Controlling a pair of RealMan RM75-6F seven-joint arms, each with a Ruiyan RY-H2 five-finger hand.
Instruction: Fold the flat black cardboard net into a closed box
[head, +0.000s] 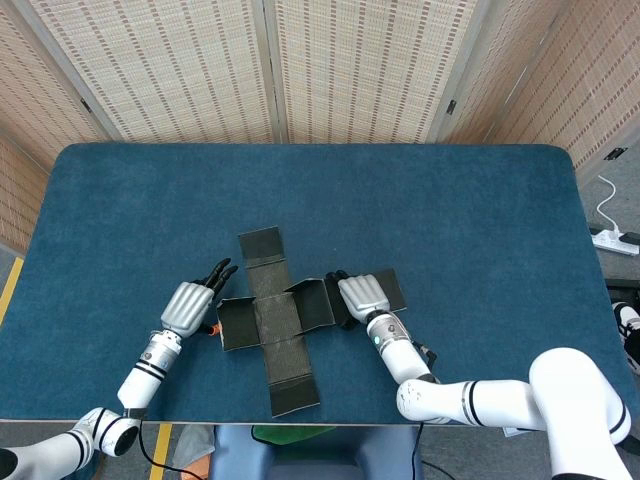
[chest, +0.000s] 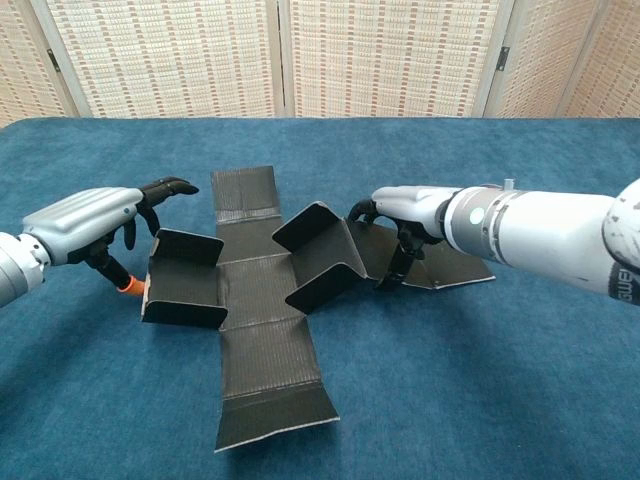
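Cardboard net (chest: 265, 300) between both hands | right hand (chest: 405, 212) curled, pressing its right panel | left hand (chest: 95, 220) empty, fingers apart, beside left flap

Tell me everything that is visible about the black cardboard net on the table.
The black cardboard net is a cross of ribbed, matte panels lying on the blue table. Its long strip lies flat, with creased end flaps. The two side arms are partly folded, their small flaps standing up. The right hand rests on the right arm's outer panel. The left hand is beside the left arm; contact cannot be told.
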